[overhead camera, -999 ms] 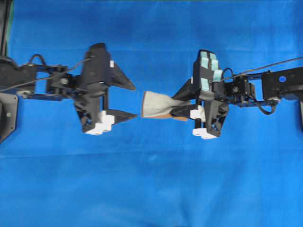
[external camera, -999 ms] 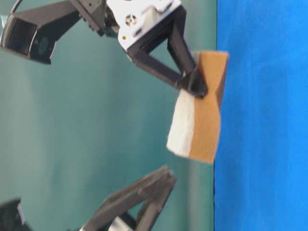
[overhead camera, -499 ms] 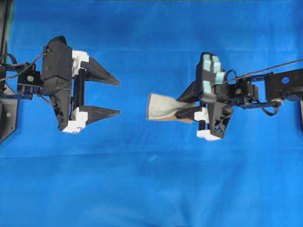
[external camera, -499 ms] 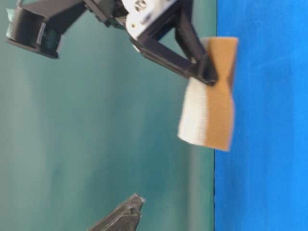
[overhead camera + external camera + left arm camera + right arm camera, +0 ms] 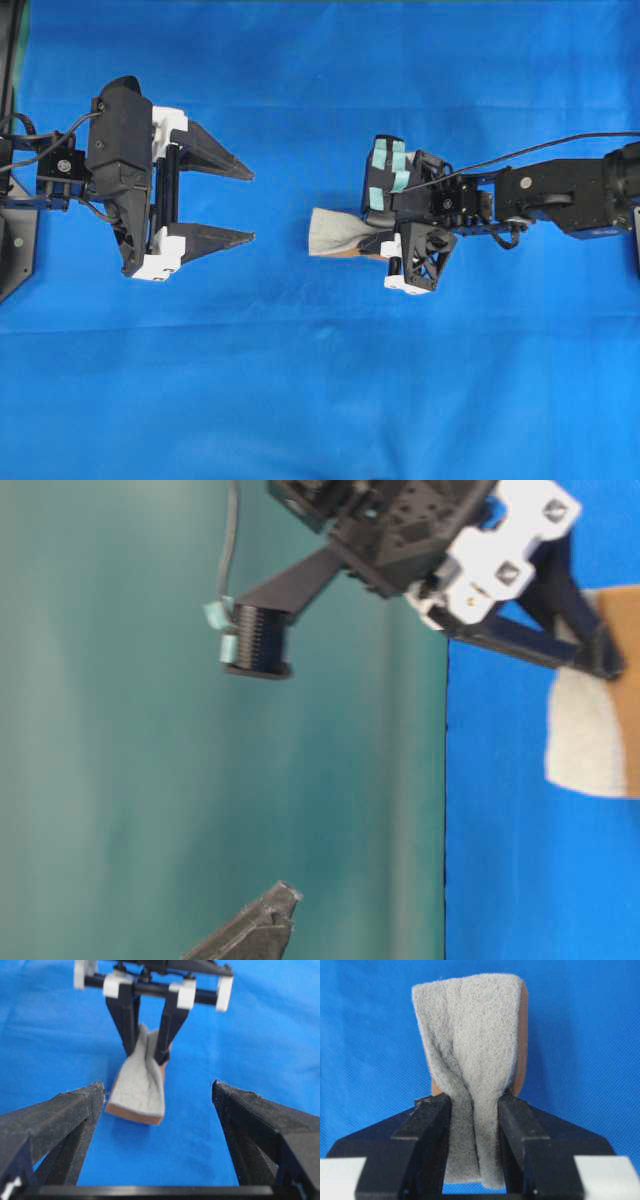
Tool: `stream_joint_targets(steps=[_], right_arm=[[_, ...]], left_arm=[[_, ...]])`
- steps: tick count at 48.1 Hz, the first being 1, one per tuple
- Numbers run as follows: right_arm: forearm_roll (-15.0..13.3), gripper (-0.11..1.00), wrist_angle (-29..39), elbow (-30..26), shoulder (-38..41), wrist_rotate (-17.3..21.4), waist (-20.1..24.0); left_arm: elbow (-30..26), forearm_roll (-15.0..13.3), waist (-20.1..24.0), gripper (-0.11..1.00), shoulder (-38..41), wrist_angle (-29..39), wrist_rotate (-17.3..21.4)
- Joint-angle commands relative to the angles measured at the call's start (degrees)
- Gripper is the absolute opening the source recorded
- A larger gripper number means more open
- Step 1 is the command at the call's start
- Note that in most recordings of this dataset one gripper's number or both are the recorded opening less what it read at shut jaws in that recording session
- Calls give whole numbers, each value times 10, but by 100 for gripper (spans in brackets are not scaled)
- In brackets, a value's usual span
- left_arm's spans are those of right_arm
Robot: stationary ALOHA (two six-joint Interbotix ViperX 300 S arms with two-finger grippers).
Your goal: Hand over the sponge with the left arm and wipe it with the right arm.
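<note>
My left gripper (image 5: 245, 205) hangs spread and empty, well apart from the sponge (image 5: 335, 232). At right, my teal-padded right gripper (image 5: 472, 1125) pinches the sponge at its near end, above the blue cloth (image 5: 320, 400). It looks light and soft, creasing under the squeeze; that pinched end seems the hold.

A blue cloth (image 5: 320, 400) covers the tabletop (image 5: 300, 60), running to every edge of the overhead view except a dark strip at 9 to 11 o'clock. Its weave shows fine diagonal ribbing in the right wrist view. In the table-level view a plain teal-green backdrop (image 5: 120, 780) fills the side from 7 to 11 o'clock, meeting the blue in a straight edge.
</note>
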Motion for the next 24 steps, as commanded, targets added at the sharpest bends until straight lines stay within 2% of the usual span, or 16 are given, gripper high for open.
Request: stream_joint_targets(steps=[1,14,24], right_arm=[[-1,35,-6,-9,5,-1,0],[-1,32,-7,-10,18,-1,-6],[-2,32,-7,-6,13,-2,-58]], left_arm=[[-5,0,0,86,-3,-6,1],[-5,0,0,86,-3,-7,1],[-5,0,0,85,-3,-8,1]])
